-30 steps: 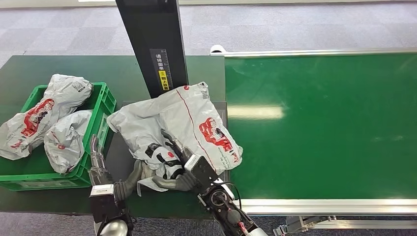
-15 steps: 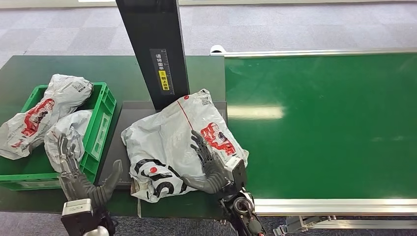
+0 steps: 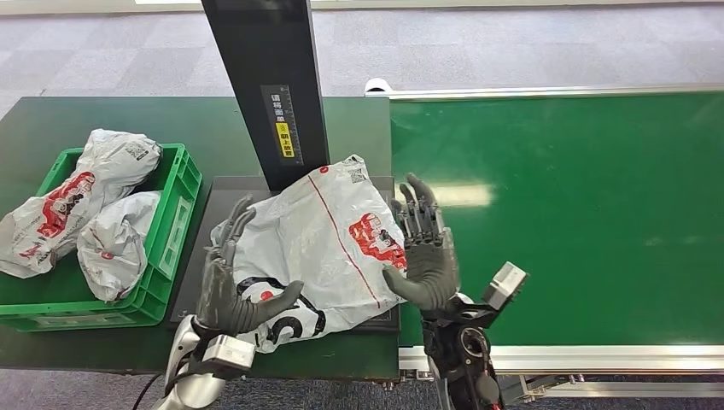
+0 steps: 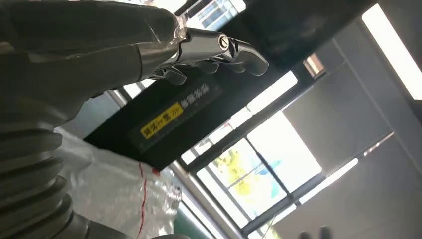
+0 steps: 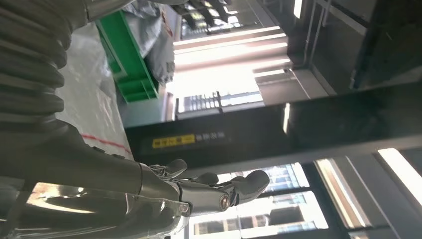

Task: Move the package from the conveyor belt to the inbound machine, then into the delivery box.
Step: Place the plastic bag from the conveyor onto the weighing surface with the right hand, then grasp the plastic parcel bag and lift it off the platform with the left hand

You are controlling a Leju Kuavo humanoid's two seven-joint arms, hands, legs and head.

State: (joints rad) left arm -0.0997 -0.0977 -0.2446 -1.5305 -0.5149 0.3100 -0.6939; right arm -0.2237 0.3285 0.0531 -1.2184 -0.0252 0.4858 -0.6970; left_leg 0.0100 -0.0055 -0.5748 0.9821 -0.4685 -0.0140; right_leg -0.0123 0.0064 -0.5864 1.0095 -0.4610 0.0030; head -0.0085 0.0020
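Both robot hands have let go, the left robot hand [image 3: 232, 286] and right robot hand [image 3: 424, 248] now spread flanking the package [image 3: 312, 248], which lies slanting near-left to far-right.

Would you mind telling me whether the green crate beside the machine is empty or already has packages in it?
Not empty. The green crate holds two grey mailer bags: one lies inside, and the other hangs over its outer rim.
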